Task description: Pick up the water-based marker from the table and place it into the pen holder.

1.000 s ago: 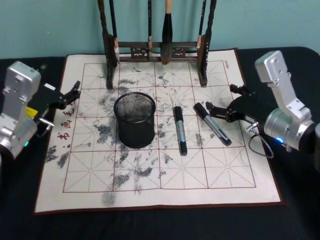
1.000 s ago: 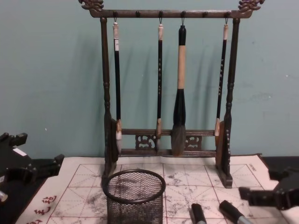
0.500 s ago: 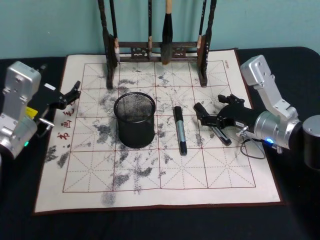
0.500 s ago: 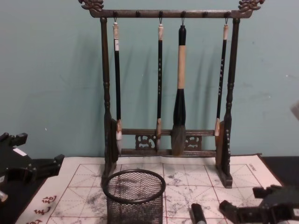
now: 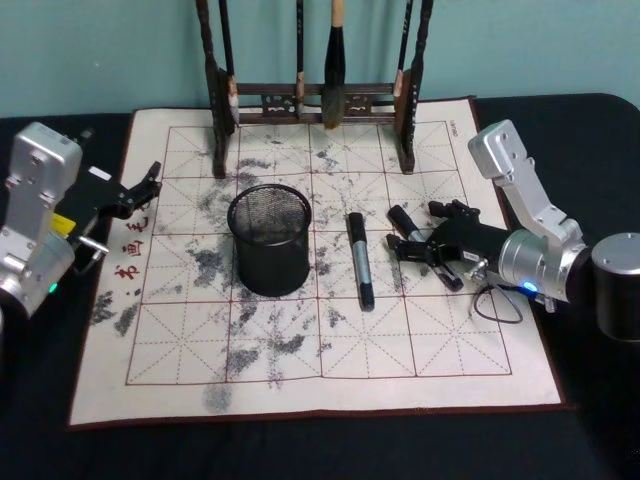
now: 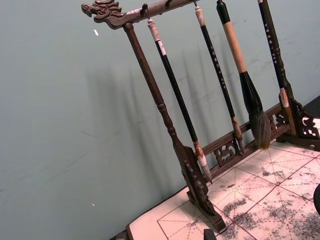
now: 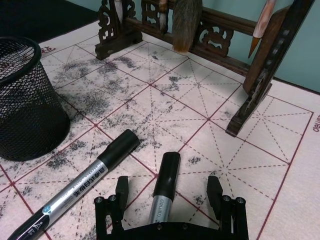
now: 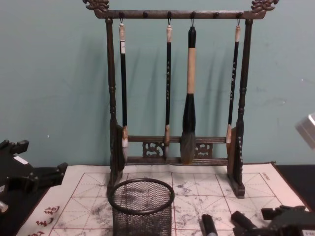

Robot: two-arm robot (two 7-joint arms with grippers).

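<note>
On the desk [image 5: 300, 455], atop the ink-stained grid mat [image 5: 330, 370], we record the following. Item, right claw [image 5: 416, 230]: a second ago it stood at the mat's right margin, just clear of the right-hand marker [image 5: 401, 215]; it has since come in leftward and low over that marker; its fingers [image 7: 121, 189] are spread, one on either side of the barrel, with a gap showing on both sides in the right wrist view. Item, left claw [image 5: 148, 188]: parked at the mat's left edge, fingers apart, unchanged from the earlier frames. Item, pen holder [image 5: 270, 240]: one, black wire mesh, upright left of centre on the mat, not shifted; we see its bare mesh interior through the mouth. Item, markers: two, both lying flat on the mat to the holder's right; the left-hand marker [image 5: 360, 260] lies between the holder and the right-hand one, where it lay before. Item, brush rack [image 8: 172, 14]: one, at the mat's far edge; four brushes [image 8: 190, 98] hang from its top bar.
</note>
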